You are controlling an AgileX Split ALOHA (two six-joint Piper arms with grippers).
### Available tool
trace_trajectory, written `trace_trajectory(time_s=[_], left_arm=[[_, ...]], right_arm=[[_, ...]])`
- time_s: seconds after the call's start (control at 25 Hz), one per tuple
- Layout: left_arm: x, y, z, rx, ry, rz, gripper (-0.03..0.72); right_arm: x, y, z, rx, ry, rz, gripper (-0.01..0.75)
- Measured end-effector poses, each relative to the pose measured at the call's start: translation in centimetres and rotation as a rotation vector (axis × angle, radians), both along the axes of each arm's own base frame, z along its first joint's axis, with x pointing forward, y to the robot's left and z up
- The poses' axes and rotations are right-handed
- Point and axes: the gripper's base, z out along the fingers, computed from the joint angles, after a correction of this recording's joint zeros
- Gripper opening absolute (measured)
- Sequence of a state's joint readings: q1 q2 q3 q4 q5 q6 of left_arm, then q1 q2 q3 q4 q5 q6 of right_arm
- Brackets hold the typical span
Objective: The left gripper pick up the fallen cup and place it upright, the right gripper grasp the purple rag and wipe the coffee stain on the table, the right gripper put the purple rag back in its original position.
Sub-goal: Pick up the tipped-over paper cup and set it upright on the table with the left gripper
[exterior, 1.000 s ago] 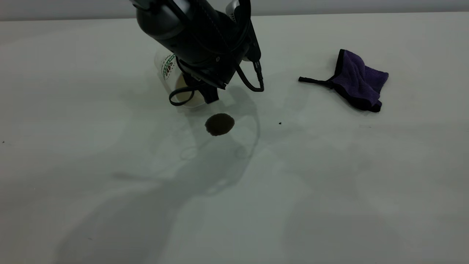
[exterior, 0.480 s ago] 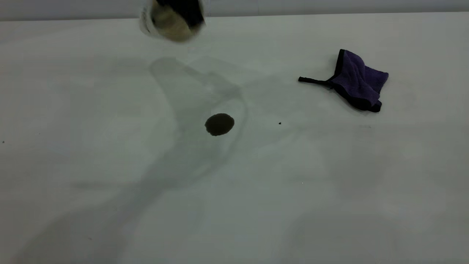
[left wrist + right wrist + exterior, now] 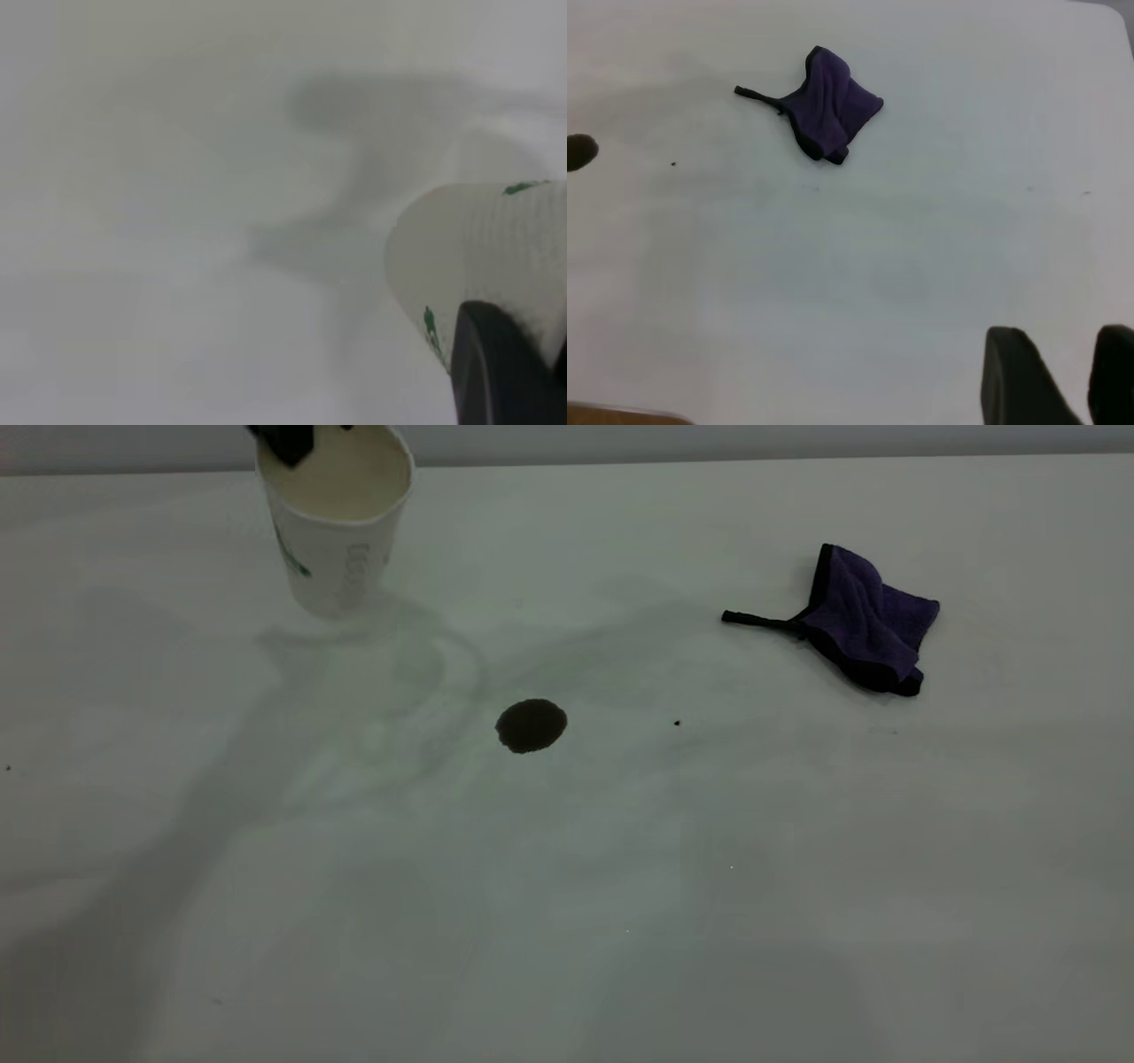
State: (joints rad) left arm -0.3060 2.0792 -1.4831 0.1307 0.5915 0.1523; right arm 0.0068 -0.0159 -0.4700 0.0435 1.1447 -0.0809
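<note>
- Since 0.5 s ago, the cup [image 3: 337, 531] is swinging down from mid-air, now upright at the tabletop's [image 3: 567, 886] far left.
- The left pincer [image 3: 285, 441] is gripping its rim for setting it down clear of the coffee stain [image 3: 531, 725].
- The right pincer [image 3: 1063, 376] is waiting slightly parted and empty, well apart from the purple rag [image 3: 864, 620].

You have the cup [image 3: 335, 531] upright, seemingly just above the table [image 3: 567, 886]; the coffee stain [image 3: 531, 725] lies mid-table, the crumpled purple rag [image 3: 864, 622] well apart.
</note>
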Motion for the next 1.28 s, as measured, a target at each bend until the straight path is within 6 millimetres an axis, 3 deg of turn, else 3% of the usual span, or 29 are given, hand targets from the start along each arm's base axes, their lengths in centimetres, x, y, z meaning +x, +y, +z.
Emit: trace_trajectory(time_s=[0.32, 0.52, 0.72, 0.88, 1.16, 1.28], left_arm=[[2.0, 5.0, -4.0, -0.284, 0.087, 0.206, 0.015], [2.5, 5.9, -6.4, -0.343, 0.112, 0.275, 0.016], [2.8, 5.9, -7.0, -0.359, 0.090, 0.295, 0.052], [2.9, 5.9, -7.0, -0.360, 0.084, 0.297, 0.181], [2.8, 5.9, -6.9, -0.361, 0.087, 0.296, 0.547], [2.6, 5.8, -5.7, -0.367, 0.097, 0.285, 0.680]], right_arm=[[0.0, 0.0, 0.0, 0.000, 0.000, 0.000, 0.238], [0.0, 0.0, 0.0, 0.000, 0.000, 0.000, 0.238], [0.0, 0.0, 0.0, 0.000, 0.000, 0.000, 0.238], [0.0, 0.0, 0.0, 0.000, 0.000, 0.000, 0.238], [0.0, 0.0, 0.0, 0.000, 0.000, 0.000, 0.238], [0.0, 0.0, 0.0, 0.000, 0.000, 0.000, 0.238]])
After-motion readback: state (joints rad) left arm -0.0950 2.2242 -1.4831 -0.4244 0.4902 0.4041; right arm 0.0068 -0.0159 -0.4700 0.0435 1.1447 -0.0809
